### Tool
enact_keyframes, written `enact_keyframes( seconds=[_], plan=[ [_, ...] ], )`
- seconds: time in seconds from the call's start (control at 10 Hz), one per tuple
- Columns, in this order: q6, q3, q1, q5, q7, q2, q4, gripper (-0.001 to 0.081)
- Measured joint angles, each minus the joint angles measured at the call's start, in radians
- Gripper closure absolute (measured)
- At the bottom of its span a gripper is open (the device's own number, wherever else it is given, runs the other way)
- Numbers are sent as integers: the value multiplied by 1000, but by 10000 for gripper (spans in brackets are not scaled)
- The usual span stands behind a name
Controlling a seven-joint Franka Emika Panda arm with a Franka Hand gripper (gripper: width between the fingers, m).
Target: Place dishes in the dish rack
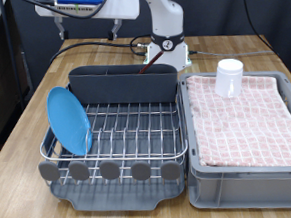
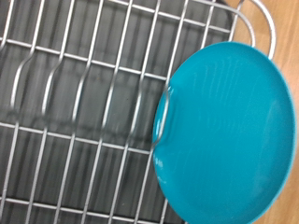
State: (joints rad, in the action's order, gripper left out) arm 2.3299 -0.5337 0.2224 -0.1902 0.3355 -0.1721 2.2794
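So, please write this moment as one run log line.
plate: upright in rack | cup: on towel in bin | gripper: open

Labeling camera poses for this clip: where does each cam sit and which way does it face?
Exterior view: off the arm, across the table facing the robot base, over the dish rack, the towel-lined bin and the cup; the claw shows.
Wrist view: on the hand, above the rack wires and the plate; no claw shows.
Shared: plate and rack.
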Motion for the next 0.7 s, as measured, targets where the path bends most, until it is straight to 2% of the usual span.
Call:
enact_keyframes(
  seconds=[0.2,0.5,0.7],
  plan=[
    [-57,39,13,1,90,0,17,4],
    [-59,102,51,94,234,-9,66,4],
    [-58,150,76,118,319,-14,90,4]
  ],
)
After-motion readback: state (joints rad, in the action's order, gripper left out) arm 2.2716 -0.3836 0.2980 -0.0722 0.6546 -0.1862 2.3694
